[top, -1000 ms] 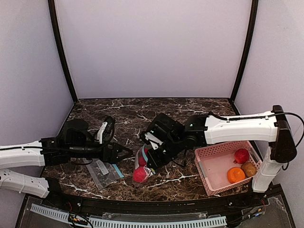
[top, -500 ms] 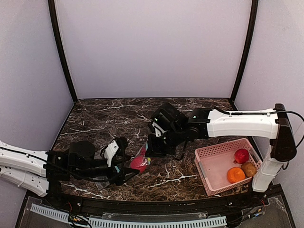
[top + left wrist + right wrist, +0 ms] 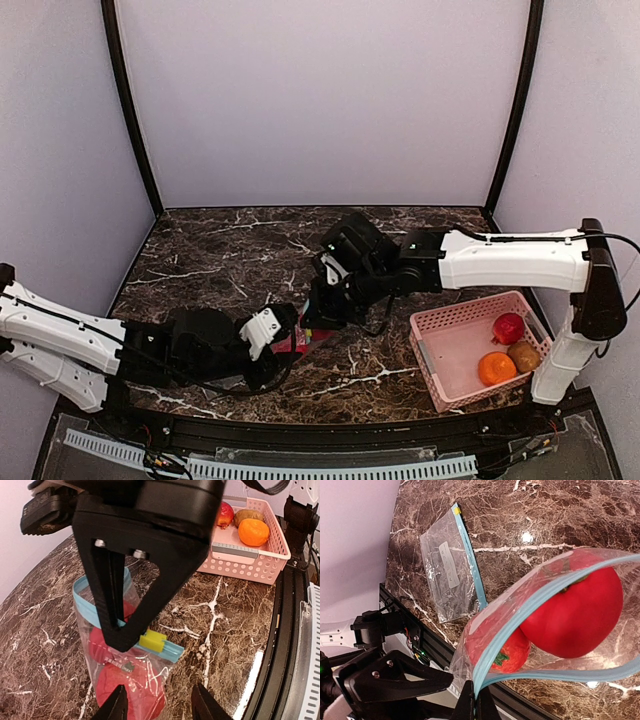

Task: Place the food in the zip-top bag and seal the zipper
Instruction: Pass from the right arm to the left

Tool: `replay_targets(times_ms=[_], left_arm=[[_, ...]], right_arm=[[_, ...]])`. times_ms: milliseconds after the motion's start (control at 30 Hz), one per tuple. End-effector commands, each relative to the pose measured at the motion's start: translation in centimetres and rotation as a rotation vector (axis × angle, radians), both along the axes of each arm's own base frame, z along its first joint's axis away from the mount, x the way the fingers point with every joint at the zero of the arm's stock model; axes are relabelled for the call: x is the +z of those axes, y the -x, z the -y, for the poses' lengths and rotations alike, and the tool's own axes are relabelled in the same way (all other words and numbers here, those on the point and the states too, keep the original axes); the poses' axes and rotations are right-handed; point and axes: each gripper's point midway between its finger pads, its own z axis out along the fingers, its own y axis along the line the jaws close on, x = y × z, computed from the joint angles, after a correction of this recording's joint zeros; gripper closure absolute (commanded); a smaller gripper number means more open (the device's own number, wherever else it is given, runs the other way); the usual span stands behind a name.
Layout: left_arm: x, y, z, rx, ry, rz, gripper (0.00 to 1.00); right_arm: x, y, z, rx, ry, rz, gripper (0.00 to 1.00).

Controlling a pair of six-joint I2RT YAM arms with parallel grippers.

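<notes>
Zip-top bag (image 3: 127,677) raised; left fingers (image 3: 119,707) moved beneath, narrowing.

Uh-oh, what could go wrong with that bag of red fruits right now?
1. The right gripper pinches only one edge of the bag, whose mouth gapes; the red fruits could tumble out, or the edge could slip.
2. The left gripper is open right beside the bag; it may grab plastic or fruit instead of the yellow slider.
3. The orange fruit and others sit in the basket; zipping now would leave them out.
</notes>
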Motion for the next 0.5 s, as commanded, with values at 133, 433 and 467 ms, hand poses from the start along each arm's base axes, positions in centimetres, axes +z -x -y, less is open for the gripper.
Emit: replay_targets(times_ms=[133,433,467], left_arm=[[0.0,-0.5,0.6,0.024,-0.043,0.044,0.65],[-0.2,-1.6,0.3,0.094,-0.090,0.050,0.99],[-0.2,-1.6,0.3,0.098,-0.087,0.046,0.99]], right_arm=[[1.7,-0.1,-0.4,-0.001,-0.078,-0.003,1.00],[2.2,0.1,-0.1,-0.003,-0.106,-0.008,0.89],[2.2,0.1,0.2,-0.009,-0.109,-0.008,0.86]])
